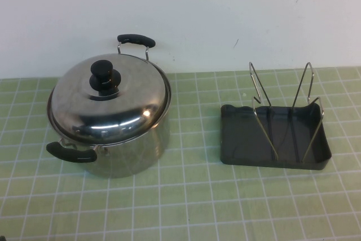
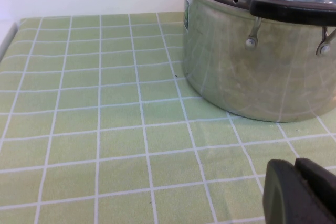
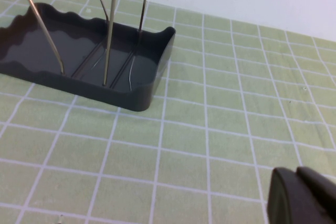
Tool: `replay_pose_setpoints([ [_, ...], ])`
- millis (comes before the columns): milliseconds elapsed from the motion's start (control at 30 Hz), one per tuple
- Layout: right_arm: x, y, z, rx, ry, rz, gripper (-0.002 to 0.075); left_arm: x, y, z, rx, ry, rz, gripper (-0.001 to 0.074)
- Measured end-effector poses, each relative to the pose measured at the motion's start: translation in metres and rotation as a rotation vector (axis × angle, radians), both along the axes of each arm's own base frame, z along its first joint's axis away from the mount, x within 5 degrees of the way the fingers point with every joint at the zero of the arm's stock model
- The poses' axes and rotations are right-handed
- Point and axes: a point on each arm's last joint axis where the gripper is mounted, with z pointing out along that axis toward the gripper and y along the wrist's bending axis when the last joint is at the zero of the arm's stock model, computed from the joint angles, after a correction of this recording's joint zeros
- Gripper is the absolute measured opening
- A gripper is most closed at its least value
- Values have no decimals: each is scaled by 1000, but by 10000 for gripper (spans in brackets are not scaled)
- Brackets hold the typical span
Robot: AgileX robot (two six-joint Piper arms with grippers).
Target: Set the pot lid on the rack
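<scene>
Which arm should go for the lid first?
Probably the left. The pot lid sits on the pot on the robot's left, and the shut left gripper is beside that pot. The shut right gripper is near the rack.

The pot point(image 1: 121, 139) with the pot lid point(image 1: 107, 105) seated on it fills the left of the bench point(image 1: 186, 207), its knob point(image 1: 103, 74) clear from above; the rack point(image 1: 274, 139) stands well apart on the right, wire loops point(image 1: 282, 103) upright; bare bench lies between them and along the near side; the left gripper point(image 2: 300, 191), shut, hangs low near the pot; the right gripper point(image 3: 302, 196), shut, hangs near the rack, touching nothing.
</scene>
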Motion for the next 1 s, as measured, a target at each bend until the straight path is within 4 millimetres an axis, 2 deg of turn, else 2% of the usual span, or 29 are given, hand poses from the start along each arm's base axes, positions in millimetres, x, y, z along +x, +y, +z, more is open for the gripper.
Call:
replay_pose_setpoints([
  [1000,0,0,0,0,0,0,-1,0,0,0,11,-4,-3,-2],
])
